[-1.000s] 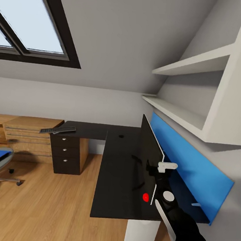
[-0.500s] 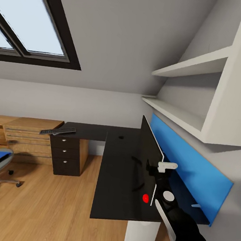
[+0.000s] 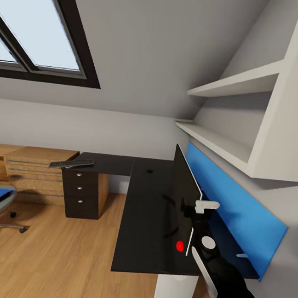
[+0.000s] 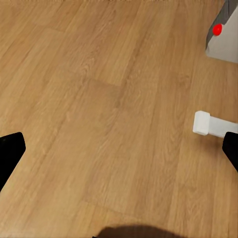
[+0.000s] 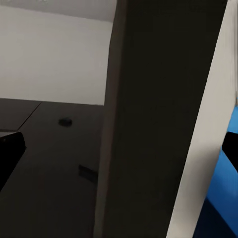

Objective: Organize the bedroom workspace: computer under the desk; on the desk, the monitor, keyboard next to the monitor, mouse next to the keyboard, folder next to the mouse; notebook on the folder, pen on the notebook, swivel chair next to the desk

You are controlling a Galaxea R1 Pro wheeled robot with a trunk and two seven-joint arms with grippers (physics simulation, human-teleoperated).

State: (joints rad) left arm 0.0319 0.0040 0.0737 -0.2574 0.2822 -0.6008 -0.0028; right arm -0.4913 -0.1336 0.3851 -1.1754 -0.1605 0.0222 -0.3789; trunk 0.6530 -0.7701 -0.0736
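Right wrist view: right gripper (image 5: 119, 148) fingers spread wide, one each side of the monitor (image 5: 148, 119) edge, not clamped. Monitor stands upright on the desk (image 3: 145, 222), long axis running along the blue back panel (image 3: 234, 209). Left gripper (image 4: 119, 153), also wide open, points at bare floor (image 4: 99, 99); right arm is the nearer.
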